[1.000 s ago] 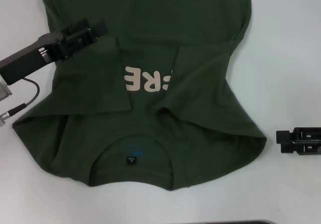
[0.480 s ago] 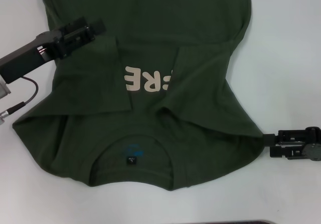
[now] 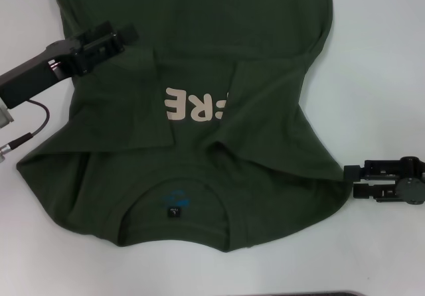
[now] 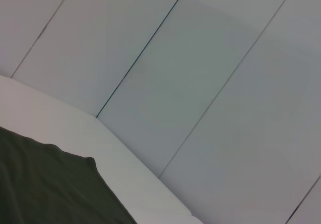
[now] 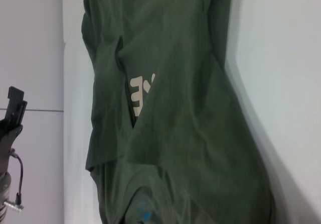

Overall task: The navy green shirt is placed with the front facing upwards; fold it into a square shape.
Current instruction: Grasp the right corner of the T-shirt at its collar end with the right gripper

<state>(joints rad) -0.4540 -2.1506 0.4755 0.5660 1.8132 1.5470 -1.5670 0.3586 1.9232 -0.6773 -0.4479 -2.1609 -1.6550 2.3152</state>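
A navy green shirt [image 3: 199,110] lies spread on the white bench [image 3: 385,64], filling the centre of the head view, its sides folded inward over cream lettering. My left end effector [image 3: 126,36] hovers at the upper left, over the shirt; I cannot tell its opening. My right end effector [image 3: 348,180], lower right, is parted at the sleeve edge, how widely I cannot tell.

Cream block letters on the chest of the dark olive-green cotton T-shirt [image 3: 199,57] read "RE", upside down from the head camera, the rest covered by folded cloth; the small black neck tag [image 3: 173,212] bears a pale mark too small to read
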